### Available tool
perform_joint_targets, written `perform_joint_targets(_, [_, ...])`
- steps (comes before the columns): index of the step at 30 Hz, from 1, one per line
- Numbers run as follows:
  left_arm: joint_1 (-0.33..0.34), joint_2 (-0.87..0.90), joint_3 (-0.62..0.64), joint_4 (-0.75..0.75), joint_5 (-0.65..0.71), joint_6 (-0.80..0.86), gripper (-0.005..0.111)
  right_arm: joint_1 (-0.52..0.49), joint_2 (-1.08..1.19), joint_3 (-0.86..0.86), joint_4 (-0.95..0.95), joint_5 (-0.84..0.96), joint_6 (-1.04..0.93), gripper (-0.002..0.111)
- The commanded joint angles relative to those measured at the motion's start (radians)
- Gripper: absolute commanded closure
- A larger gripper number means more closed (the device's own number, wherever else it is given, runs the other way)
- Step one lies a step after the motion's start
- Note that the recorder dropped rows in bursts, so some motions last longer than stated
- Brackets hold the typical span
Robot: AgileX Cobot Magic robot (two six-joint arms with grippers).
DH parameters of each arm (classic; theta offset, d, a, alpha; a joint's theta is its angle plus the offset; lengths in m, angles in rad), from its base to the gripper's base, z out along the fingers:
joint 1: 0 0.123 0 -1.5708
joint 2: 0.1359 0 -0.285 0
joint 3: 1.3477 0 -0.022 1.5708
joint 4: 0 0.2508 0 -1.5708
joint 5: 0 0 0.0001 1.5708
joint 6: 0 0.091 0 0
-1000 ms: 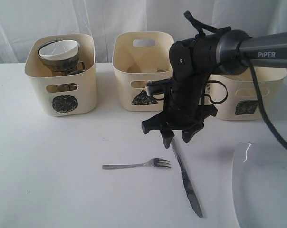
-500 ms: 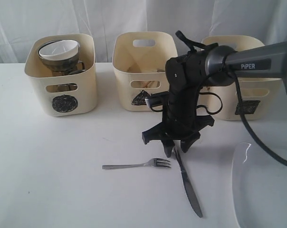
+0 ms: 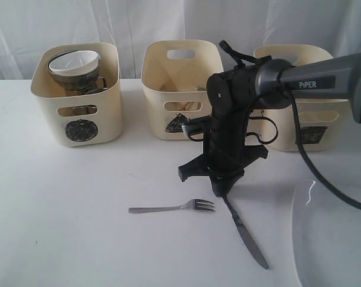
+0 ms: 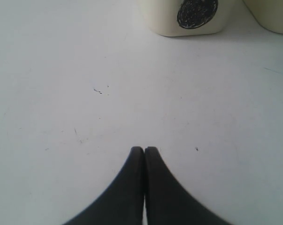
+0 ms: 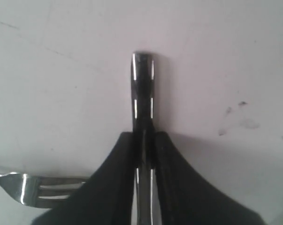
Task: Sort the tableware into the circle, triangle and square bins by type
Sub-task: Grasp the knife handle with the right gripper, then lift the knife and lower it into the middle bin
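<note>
Lettering "PiPER" marks arm; right hand clamps knife.

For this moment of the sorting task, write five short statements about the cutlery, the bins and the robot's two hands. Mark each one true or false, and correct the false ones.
1. The right hand is closed on the knife at its handle. True.
2. The fork lies in the triangle bin. False: it lies on the table, beside the knife.
3. The left hand holds a spoon. False: it is shut and empty.
4. A white bowl sits at the top of the circle bin. True.
5. The plate is in the square bin. False: it lies on the table.
</note>
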Motion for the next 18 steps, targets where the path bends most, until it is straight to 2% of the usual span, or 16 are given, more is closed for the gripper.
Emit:
perform_joint_targets(1, [-0.006, -0.004, 0.003, -0.004, 0.0, -0.003, 0.107, 0.002, 0.024, 0.016, -0.006, 0.001, -0.012, 0.108])
perform_joint_targets(13, [-0.006, -0.004, 0.003, -0.004, 0.0, -0.003, 0.107, 0.002, -0.186, 0.016, -0.006, -0.064, -0.012, 0.108])
perform_joint_targets(18, [-0.006, -0.004, 0.003, -0.004, 0.0, -0.003, 0.107, 0.007, -0.237, 0.016, 0.012, -0.021, -0.012, 0.108])
